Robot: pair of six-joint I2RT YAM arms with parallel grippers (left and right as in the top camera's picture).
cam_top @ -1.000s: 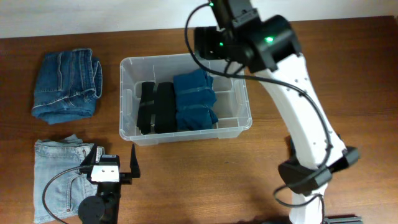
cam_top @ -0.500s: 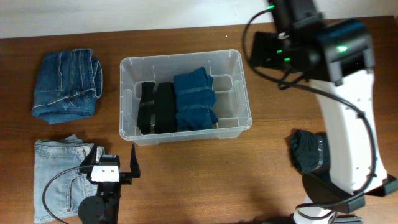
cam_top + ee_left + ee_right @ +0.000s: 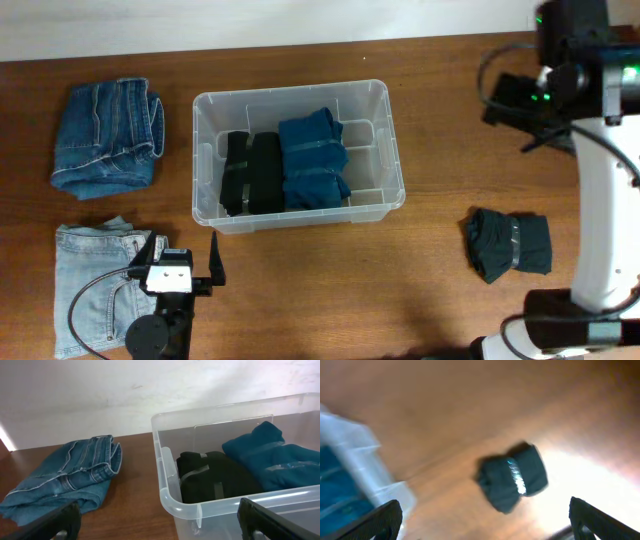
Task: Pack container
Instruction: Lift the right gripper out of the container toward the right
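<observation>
The left fingers [image 3: 280,522] at 7 o'clock and the right fingers [image 3: 375,522] are held spread, empty. The container [image 3: 386,150], part-filled, is set at the tabletop's [image 3: 420,290] centre; it is judged light, stiff and slippery, best taken by the rim.

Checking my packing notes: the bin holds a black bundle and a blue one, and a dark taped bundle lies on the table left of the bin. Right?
Not quite: the overhead view shows the dark taped bundle lying on the table right of the bin, not left. The black bundle and the blue one are inside it.
</observation>
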